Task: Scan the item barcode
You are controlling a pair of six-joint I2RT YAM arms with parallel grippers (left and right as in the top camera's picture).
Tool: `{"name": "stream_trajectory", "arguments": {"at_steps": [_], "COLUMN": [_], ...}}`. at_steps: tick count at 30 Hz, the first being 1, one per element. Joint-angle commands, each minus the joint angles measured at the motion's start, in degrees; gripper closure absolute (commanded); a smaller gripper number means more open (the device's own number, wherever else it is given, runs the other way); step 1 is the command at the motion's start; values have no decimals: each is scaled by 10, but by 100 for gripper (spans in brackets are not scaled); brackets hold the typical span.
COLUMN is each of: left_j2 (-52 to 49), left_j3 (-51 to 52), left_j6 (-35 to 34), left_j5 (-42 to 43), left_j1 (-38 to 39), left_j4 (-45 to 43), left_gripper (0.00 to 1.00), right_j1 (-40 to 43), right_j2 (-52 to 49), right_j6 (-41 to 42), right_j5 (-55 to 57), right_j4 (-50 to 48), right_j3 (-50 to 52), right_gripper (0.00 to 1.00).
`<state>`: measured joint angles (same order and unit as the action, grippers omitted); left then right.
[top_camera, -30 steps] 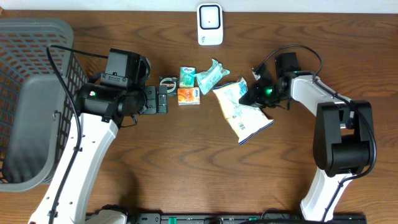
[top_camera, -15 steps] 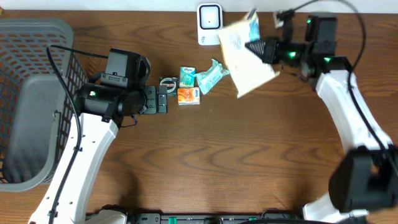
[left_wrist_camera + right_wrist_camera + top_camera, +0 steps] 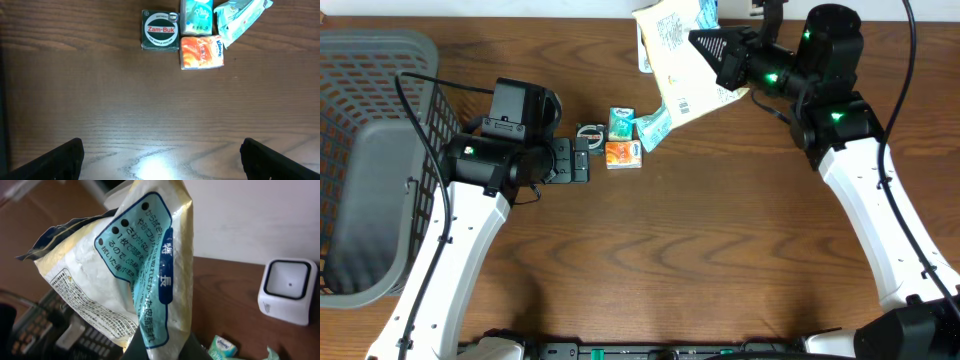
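Packet [image 3: 676, 62] sits clamped in right tool [image 3: 708, 48], aloft over white scanner [image 3: 287, 290].

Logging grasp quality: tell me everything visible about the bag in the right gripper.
The bag is a crinkled, glossy plastic pouch, white with pale yellow edges and a teal panel of Japanese print. What looks like a barcode shows near its lower edge from overhead. It hangs tilted, clear of the table, pinched at one edge by the right gripper, which is shut on it. From overhead it overlaps the white scanner. Nothing else touches it.
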<state>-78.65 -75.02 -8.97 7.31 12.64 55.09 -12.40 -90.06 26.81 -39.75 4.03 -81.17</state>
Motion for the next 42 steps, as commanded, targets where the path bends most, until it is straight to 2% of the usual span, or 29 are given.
{"name": "stream_trajectory", "arguments": {"at_steps": [1,9,34,38,42], "left_j2": [4,4,4,4,4], "left_j3": [-6,-6,-6,-6,-6], "left_j6": [3,3,3,3,3], "left_j5": [-3,-3,-3,-3,-3], "left_j1": [-1,-1,-1,-1,-1], "left_j4": [0,0,0,0,0], "left_gripper": [2,2,2,2,3], "right_j1": [0,0,0,-5,-22], "right_j2": [7,7,-6,-12,-25], "right_j6": [66,72,56,16,-27], "right_j5": [17,17,28,150,412], "right_j4": [1,47,58,122,218], "right_j3": [-9,-9,-3,-3,-3], "right_gripper": [99,99,99,99,99]}}
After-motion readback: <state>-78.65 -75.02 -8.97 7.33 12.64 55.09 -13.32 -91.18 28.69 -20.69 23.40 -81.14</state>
